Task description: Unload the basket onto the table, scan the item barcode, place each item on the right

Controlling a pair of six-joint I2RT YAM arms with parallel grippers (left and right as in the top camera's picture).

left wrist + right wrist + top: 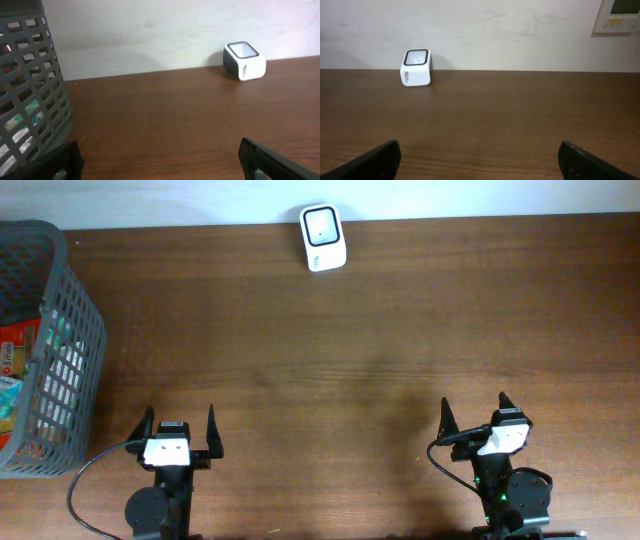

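Note:
A white barcode scanner [323,238] with a dark window stands at the table's far edge, seen too in the left wrist view as the scanner [244,61] and in the right wrist view as the scanner [415,68]. Packaged items [12,375] lie inside a grey mesh basket [70,330] at the far left; the basket [30,85] fills the left of the left wrist view. My left gripper [180,423] stands open near the front edge, right of the basket, with nothing between its fingers. My right gripper [474,410] is open too, empty, at the front right.
The brown wooden table [330,370] runs between both arms and the scanner. A white wall [480,30] rises behind the table, with a small control panel [620,15] mounted at its upper right.

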